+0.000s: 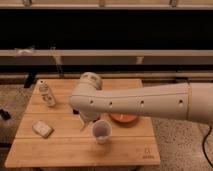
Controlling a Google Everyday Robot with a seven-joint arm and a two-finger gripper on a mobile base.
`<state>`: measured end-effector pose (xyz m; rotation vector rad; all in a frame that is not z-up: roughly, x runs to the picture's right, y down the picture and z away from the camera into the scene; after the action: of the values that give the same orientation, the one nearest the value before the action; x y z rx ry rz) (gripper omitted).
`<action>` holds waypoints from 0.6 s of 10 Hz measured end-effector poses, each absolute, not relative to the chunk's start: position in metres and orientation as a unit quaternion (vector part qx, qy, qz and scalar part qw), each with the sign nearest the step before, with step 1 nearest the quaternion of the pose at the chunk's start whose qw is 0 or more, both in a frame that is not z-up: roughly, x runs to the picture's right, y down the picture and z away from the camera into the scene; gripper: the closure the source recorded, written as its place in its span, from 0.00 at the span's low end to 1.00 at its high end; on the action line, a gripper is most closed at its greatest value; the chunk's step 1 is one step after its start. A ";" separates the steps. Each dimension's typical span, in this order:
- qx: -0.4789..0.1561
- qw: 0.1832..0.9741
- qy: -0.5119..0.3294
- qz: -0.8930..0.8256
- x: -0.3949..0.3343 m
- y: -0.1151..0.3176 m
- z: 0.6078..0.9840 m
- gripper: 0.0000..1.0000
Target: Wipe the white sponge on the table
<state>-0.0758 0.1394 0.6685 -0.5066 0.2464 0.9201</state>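
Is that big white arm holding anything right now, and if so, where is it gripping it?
Nothing, it seems. The gripper hangs open under the arm, beside the cup; the white sponge lies apart on the table.
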 end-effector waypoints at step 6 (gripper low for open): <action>-0.248 0.896 0.080 0.361 -0.191 0.124 0.682 0.20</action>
<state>-0.1914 0.1244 0.6820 -0.5135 0.1649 0.7482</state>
